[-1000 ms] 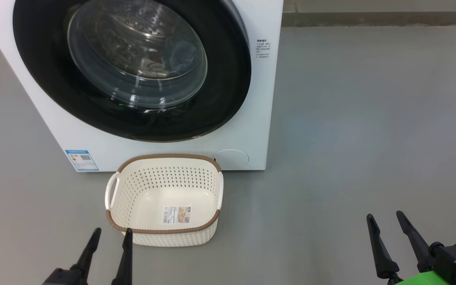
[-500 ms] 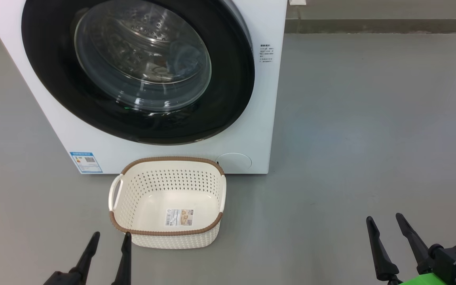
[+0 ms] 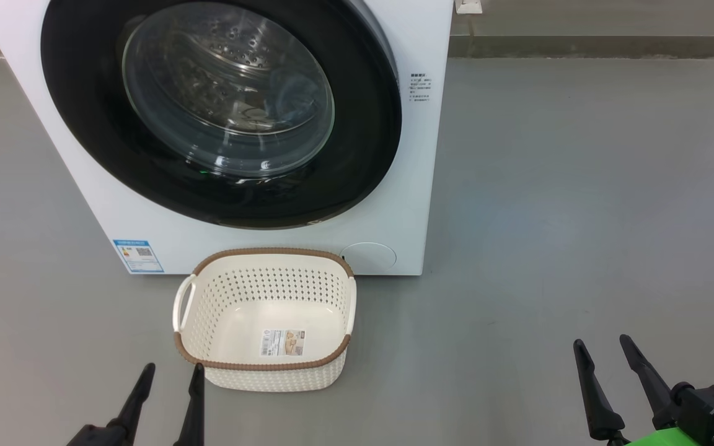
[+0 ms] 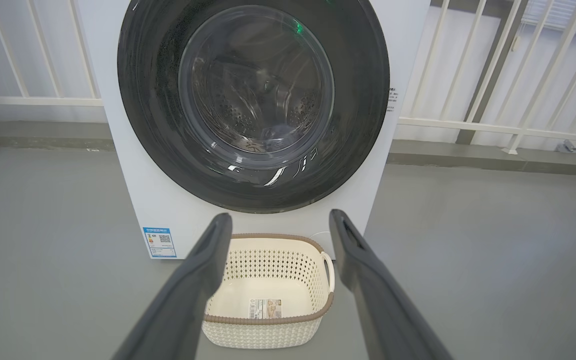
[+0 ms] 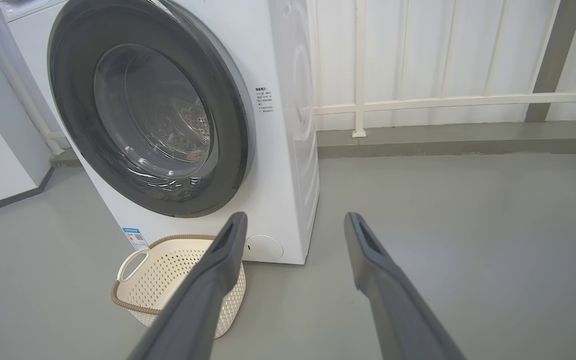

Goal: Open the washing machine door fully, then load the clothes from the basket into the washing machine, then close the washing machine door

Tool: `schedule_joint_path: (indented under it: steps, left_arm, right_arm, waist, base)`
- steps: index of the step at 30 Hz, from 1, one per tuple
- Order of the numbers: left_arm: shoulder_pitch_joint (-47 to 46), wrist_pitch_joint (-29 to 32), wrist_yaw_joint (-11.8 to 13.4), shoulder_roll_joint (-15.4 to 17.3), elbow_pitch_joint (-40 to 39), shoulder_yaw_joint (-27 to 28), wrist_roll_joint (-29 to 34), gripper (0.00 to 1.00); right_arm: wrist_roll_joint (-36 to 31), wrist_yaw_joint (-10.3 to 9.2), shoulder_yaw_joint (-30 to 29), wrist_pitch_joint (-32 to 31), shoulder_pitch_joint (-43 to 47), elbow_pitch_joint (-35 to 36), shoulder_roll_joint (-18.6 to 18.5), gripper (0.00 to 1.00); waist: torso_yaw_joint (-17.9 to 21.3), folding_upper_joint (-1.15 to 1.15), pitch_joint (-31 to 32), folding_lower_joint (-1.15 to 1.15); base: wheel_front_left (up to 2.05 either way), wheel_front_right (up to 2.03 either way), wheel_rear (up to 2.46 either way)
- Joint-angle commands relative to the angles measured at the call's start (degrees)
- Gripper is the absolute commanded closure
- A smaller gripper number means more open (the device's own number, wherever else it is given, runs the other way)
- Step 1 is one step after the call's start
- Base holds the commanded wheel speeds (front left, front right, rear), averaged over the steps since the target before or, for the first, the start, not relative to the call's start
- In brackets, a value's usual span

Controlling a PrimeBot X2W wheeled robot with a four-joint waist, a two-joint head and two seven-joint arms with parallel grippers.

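Head view is showing one washing machine [image 3: 419, 186] standing on the grey floor [image 3: 549, 217]. Its one round washing machine door [image 3: 227, 105] is lying shut against the white front, the black ring framing one bulging glass window. One pale bluish patch [image 3: 289, 87] is showing dimly behind that glass beside the perforated drum, too blurred to tell as cloth. One basket [image 3: 264, 364] is sitting on the floor just in front of the machine, below the door's lower edge and near one round flap [image 3: 368, 256] at the machine's bottom corner. Its two side handles are pointing left and right, and one label sticker [image 3: 282, 342] is lying on its bare bottom. One blue energy label [image 3: 138, 256] is sticking to the machine's lower front, to the robot's left of the basket. Two pincers are hovering over the floor. At the lower left, the left pincer [image 3: 173, 368] is hanging with its two dark fingers spread apart and pinching nothing, one fingertip just beside the basket's near corner. At the lower right, the right pincer [image 3: 601, 341] is hanging well apart from the basket, its two fingers likewise spread and holding nothing. Left wrist view is looking between its fingers straight at the basket and door, while right wrist view is catching the machine from the side, with one white railing [image 5: 418, 102] running behind.
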State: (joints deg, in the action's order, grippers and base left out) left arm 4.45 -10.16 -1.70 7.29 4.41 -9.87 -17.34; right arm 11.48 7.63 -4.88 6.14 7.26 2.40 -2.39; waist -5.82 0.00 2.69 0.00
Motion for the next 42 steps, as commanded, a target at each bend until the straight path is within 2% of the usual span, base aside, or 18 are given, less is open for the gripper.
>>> schedule_joint_path:
  steps: [1, 12, 13, 19, 24, 29, 42]
  left_arm:
    - [-1.8, -0.4, 0.6, 1.0, -1.5, 1.7, -0.3, 0.0]
    - [-2.0, -0.8, 1.0, 1.2, -1.3, 1.2, -0.4, 0.0]
    - [0.0, -0.1, 0.6, 0.2, 0.1, -0.7, -0.1, 1.0]
    - [0.6, 0.4, 0.4, -0.9, 2.7, -0.9, -1.6, 1.0]
    - [0.2, 0.9, 0.2, -0.9, 2.9, -0.3, -4.0, 1.0]
    - [-0.2, 1.5, -0.1, -1.1, 3.2, 0.3, -7.0, 1.0]
    - [-1.4, 3.2, -0.7, -1.4, 4.0, 2.1, -14.9, 1.0]
  right_arm:
    - [0.8, -0.14, 1.2, 0.2, -0.9, 1.3, -0.5, 0.0]
    - [1.3, -0.14, 1.6, 0.1, -1.0, 1.0, -0.5, 0.0]
    - [0.1, 0.0, 0.1, 0.0, 0.0, -0.3, 0.0, 1.0]
    - [1.5, 0.0, 0.2, -0.3, -0.1, -3.5, 0.3, 1.0]
    - [4.1, -0.01, 0.1, -0.7, -0.5, -3.9, 0.3, 1.0]
    - [7.3, -0.01, 0.1, -1.2, -1.0, -4.4, 0.3, 1.0]
    - [15.7, -0.03, -0.2, -2.5, -2.5, -5.8, 0.2, 1.0]
  waist:
    - [0.0, 0.0, 0.0, 0.0]
    - [0.0, 0.0, -0.4, 0.0]
    - [0.0, 0.0, -0.4, 0.0]
    - [0.1, 0.0, -0.4, 0.01]
    - [0.3, 0.0, -0.4, 0.13]
    - [0.5, 0.0, -0.6, 0.01]
    - [1.1, 0.0, -0.9, 0.0]
  base:
    - [0.0, 0.0, 0.0]
    - [0.0, 0.0, 0.0]
    - [0.0, 0.0, 0.0]
    - [0.0, 0.0, 0.0]
    - [0.0, 0.0, 0.0]
    - [0.0, 0.0, 0.0]
    - [0.0, 0.0, 0.0]
